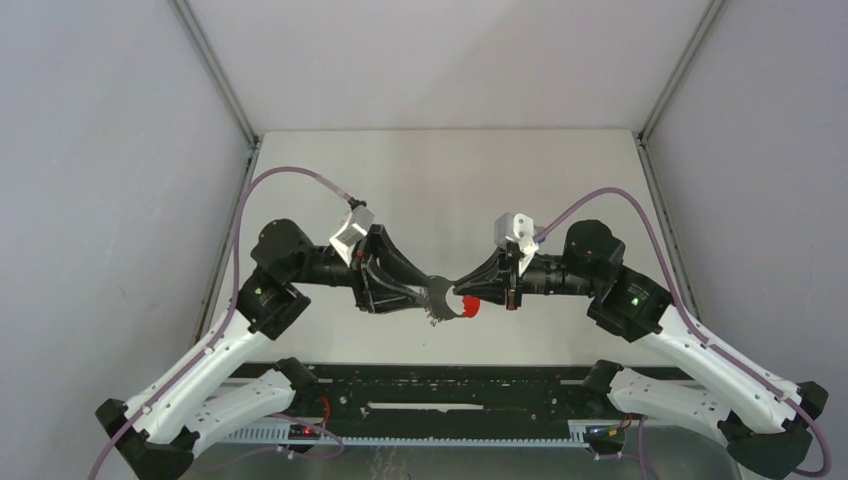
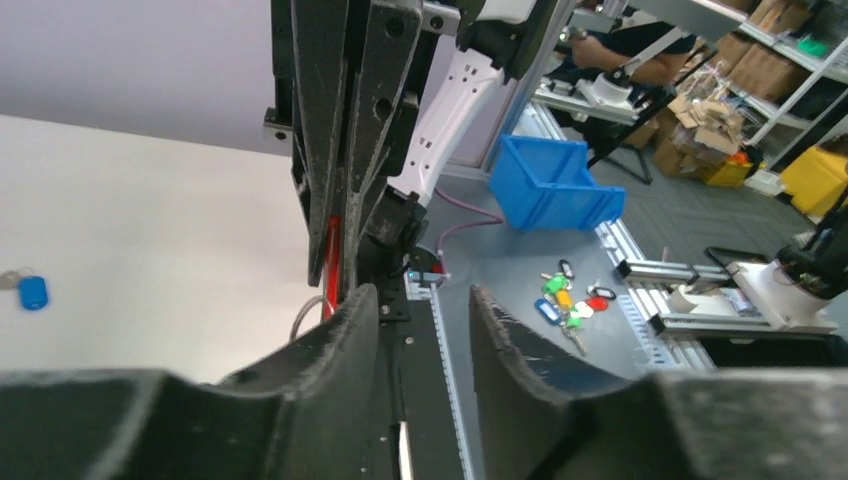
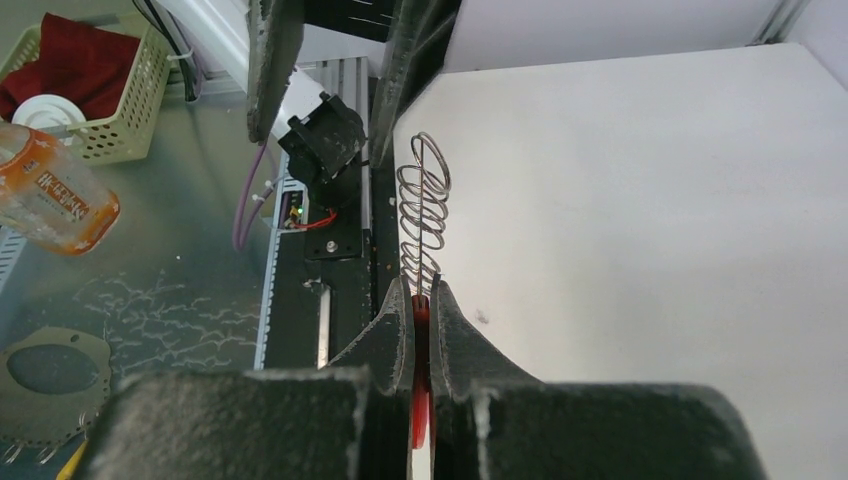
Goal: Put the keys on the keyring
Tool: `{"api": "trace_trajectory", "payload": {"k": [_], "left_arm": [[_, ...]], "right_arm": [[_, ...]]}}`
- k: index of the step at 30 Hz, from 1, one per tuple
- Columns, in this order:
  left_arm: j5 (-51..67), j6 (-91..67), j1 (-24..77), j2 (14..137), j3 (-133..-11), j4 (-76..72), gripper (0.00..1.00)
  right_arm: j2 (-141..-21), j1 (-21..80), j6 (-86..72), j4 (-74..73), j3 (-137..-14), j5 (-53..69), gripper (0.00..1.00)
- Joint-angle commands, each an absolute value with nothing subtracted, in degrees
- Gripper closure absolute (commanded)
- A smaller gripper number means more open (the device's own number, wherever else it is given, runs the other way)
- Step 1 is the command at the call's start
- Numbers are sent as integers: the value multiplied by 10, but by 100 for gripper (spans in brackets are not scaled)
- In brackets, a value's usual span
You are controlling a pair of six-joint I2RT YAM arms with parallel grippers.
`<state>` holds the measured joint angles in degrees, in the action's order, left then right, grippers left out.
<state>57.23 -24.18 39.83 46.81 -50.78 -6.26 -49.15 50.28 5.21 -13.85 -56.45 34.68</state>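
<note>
Right wrist view: my right gripper (image 3: 420,296) is clamped tight on the keyring (image 3: 421,212) by its red band. The silver coils run lengthwise toward my left gripper (image 3: 335,95), whose jaws stand parted with nothing between them, just beyond the coil tips. I see no key on the ring. A blue-tagged key (image 2: 32,292) lies on the table (image 2: 150,220), well aside of my left fingers; my right arm looks nearer it.
</note>
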Motion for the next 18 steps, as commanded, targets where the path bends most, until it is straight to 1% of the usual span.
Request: {"api": "trace_trajectory", "payload": {"k": [1,6,10,18], "left_arm": [[553,-235,391,454,-524,-48,40],[475,-257,358,447,-518,-27,37],[476,-301,352,449,-495,-29,39],[516,-292,357,457,-491,-53,43]], "right_arm": [[-482,508,48,-106,-589,343,100],[-474,508,49,-110,-589,341,100],[-471,508,50,-108,-589,338,100],[-482,508,47,-100,-589,343,100]]}}
